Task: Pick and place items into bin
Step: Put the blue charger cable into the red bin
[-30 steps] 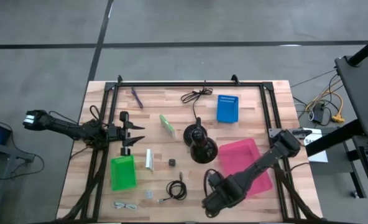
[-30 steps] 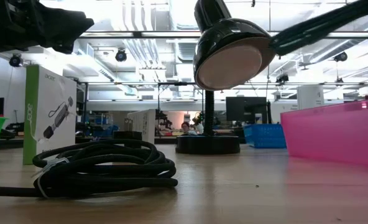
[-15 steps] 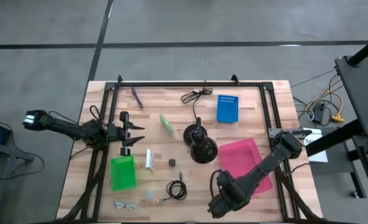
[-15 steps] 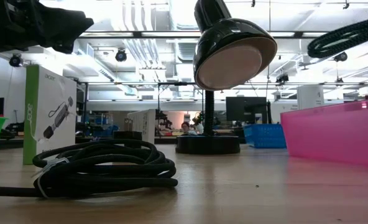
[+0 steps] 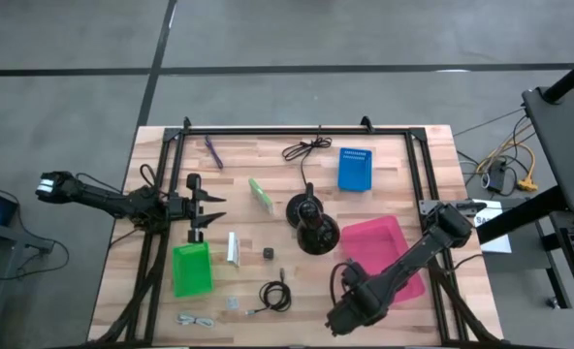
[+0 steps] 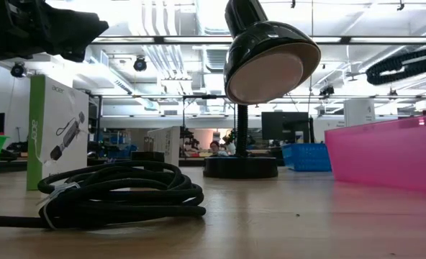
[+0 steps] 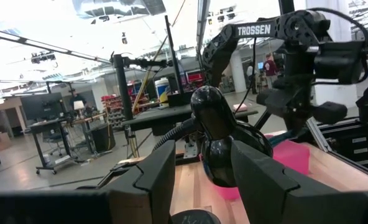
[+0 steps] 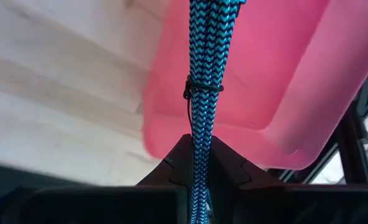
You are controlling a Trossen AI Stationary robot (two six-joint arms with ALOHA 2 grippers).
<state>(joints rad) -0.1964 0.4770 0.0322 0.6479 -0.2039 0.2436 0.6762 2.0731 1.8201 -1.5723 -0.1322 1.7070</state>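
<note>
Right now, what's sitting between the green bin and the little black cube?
In the high view, a white packet lies on the table between the green bin and the tiny black cube, apart from both.

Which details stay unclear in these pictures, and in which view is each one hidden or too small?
- High view: the right claw is only a dark shape, so the blue braided cable it pinches cannot be seen there.
- Right wrist view: the cable's ends are cut off by the picture edges, in front of the pink bin.
- High view: the clear bits are too small to name.
- Low view: the left claw is cut off by the edge.
</note>
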